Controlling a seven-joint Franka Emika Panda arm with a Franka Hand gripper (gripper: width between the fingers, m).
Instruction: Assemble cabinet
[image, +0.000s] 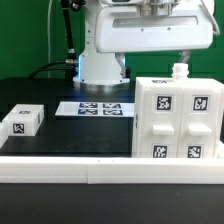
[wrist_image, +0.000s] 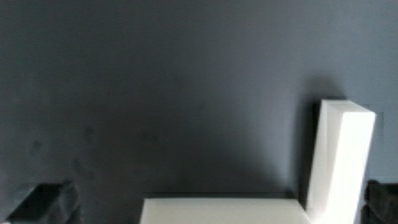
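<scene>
Pincer (image: 180, 68) wide and empty above the boxy white tagged-panel cabinet (image: 178, 122); I reckon fetching the small white tagged block (image: 22, 121) comes next.

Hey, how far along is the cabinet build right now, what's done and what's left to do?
Done: the cabinet stands as a boxy white body on the exterior view's right. In hand: nothing. The gripper is open, its fingers wide apart over a white panel edge in the wrist view. Left: a small white tagged block lies apart on the exterior view's left, not yet joined, so at least that piece probably remains.
</scene>
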